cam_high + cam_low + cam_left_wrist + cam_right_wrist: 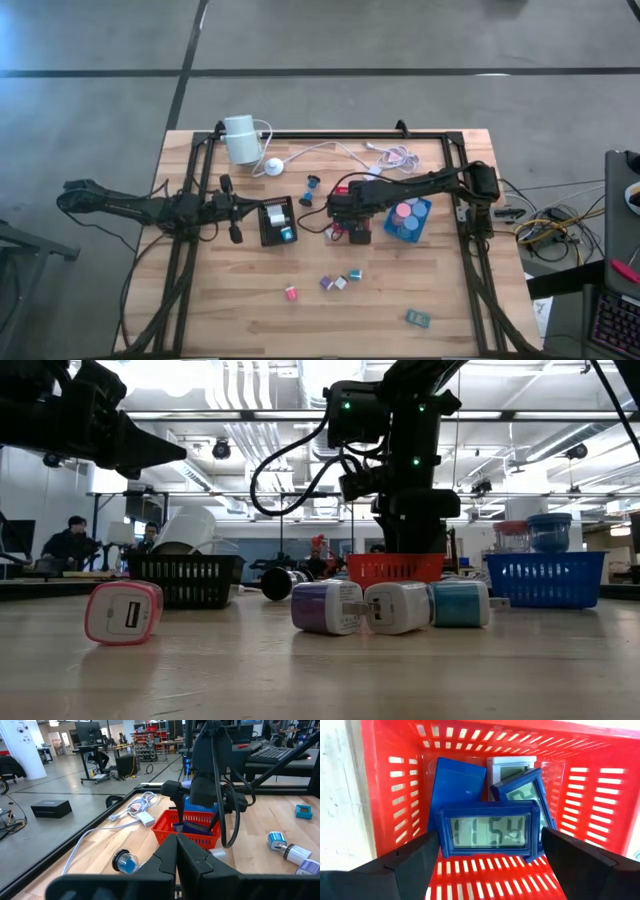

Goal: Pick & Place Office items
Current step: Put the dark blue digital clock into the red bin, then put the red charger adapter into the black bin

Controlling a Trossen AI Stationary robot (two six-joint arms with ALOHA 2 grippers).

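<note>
- the right gripper (490,857) hangs directly over the red tray (395,795), its fingers (407,865) spread wide on either side of a blue clock (487,831) and clear of it; it holds nothing.
- that clock lies display-up on top of the pile in the red tray, long axis running from finger to finger, digits readable.
- under it a second blue clock (527,790) lies tilted, a white one (510,767) lies square behind, and a blue one (457,782) lies face down.
- the left wrist view also shows blue clocks in the red tray; from above, the arm covers the red tray (358,232).
- the left gripper (176,852) sits well left of the red tray, beside the black tray (276,222), fingers pressed together and empty.
- the blue tray (412,222), just right of the red tray, holds tubs with pastel lids (404,211).
- in front of the red tray, loose on the table (240,320), lie a purple block (325,606), a white block (397,607) and a teal block (460,603) close together, with a pink block (123,612) farther left.
- the low view shows the purple block's prongs pointing at the white one; the high view does not.
- a small teal piece (418,318) lies farthest from the red tray, toward the front right.
</note>
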